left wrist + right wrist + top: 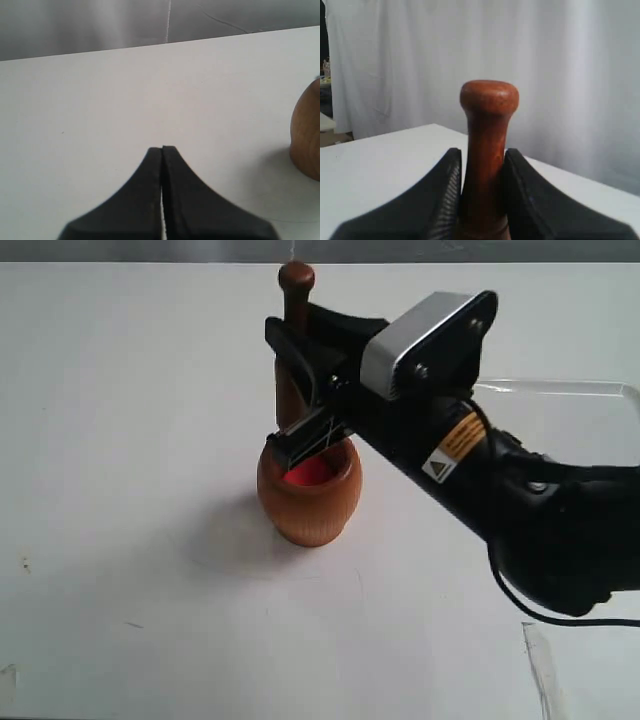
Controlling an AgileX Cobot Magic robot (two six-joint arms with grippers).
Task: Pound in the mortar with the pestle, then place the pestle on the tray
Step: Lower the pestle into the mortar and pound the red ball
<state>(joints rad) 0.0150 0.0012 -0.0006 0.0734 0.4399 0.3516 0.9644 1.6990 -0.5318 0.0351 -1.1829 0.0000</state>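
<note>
The light brown wooden mortar [308, 498] stands on the white table, its red inside showing under the rim; its side also shows in the left wrist view [307, 134]. The dark brown pestle [295, 315] stands upright with its knobbed handle up and its thick end down in the mortar. My right gripper [296, 380] is shut on the pestle's shaft [486, 165], a black finger [447, 192] pressed on either side. My left gripper [162, 149] is shut on nothing, low over bare table beside the mortar. The white tray [560, 420] lies behind the right arm, partly hidden.
The right arm [500, 490] reaches in from the right across the tray's near side. A grey wall [100, 22] and a white curtain [545, 60] stand beyond the table's far edge. A faint taped mark [540, 660] lies at the front right.
</note>
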